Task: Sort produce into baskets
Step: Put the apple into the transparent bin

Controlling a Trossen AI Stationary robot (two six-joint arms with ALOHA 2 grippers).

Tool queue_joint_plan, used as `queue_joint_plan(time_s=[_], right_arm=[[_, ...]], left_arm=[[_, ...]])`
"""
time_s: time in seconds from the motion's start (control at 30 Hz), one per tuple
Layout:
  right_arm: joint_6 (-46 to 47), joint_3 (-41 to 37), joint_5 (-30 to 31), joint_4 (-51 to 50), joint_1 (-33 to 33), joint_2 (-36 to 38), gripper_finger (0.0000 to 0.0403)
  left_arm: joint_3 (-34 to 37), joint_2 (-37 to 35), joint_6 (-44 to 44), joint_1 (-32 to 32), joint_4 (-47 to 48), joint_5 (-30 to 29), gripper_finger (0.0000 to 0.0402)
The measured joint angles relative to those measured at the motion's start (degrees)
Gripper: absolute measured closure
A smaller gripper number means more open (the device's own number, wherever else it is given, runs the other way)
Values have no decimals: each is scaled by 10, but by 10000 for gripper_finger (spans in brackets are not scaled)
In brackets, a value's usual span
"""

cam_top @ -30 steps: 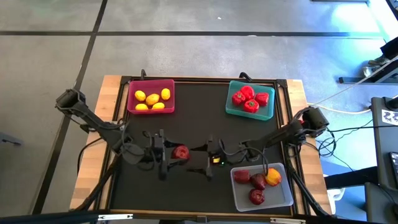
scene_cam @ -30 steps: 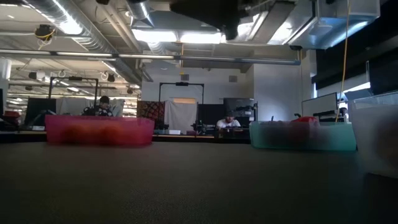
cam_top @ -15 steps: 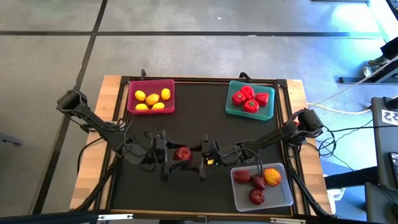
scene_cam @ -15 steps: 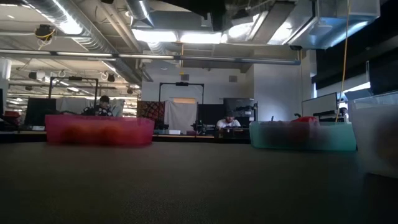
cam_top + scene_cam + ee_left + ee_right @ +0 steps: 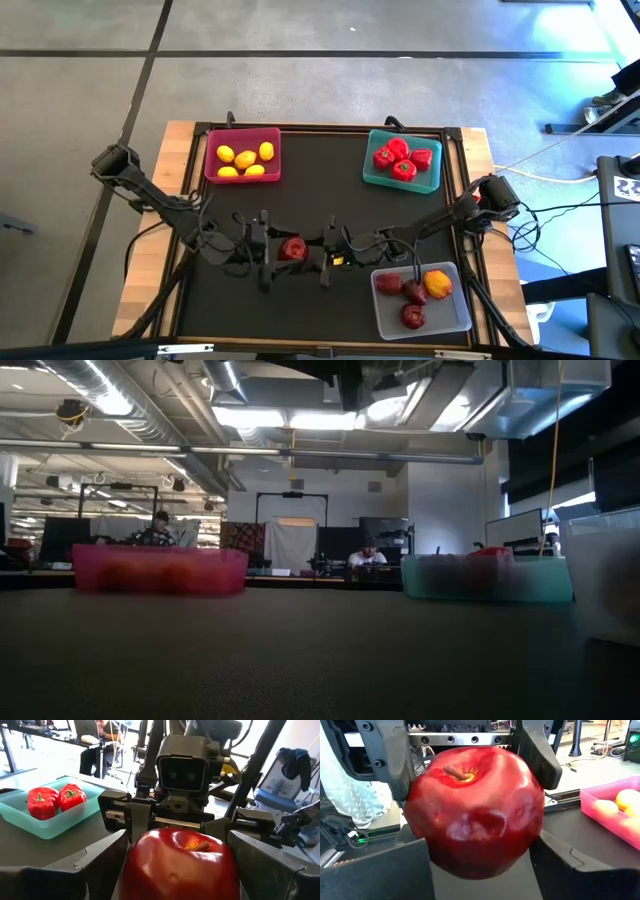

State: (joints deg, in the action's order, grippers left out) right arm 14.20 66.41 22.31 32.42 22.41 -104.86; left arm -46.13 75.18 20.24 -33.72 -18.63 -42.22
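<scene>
A wood-edged bench (image 5: 178, 190) with a black top carries three baskets: pink (image 5: 212, 172) and teal (image 5: 370, 178) at the far corners, clear (image 5: 455, 320) at the near right.

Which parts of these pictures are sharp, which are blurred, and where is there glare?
Low view: the pink basket and teal basket look soft and hazy, while the ceiling lights glare brightly. Right wrist view: the apple is sharp, with pale highlights on its skin. Left wrist view: the apple is sharp too; the room behind is washed out.

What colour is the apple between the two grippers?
Dark glossy red apple, brown stem; clearest in the right wrist view.
</scene>
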Motion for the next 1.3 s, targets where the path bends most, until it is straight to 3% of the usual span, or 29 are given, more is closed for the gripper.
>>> queue_joint_plan(time_s=[0.3,0.47,0.87,1.3], right_arm=[[-12,0,-16,-9,2,1,227],[-11,0,-40,-24,2,6,228],[60,0,-28,-307,70,111,228],[312,0,64,-555,233,159,228]], left_arm=[[0,-49,-52,-20,5,-7,66],[0,-87,-55,-39,55,-6,66],[1,-109,56,-64,234,-3,66],[1,-89,69,-63,245,-4,66]])
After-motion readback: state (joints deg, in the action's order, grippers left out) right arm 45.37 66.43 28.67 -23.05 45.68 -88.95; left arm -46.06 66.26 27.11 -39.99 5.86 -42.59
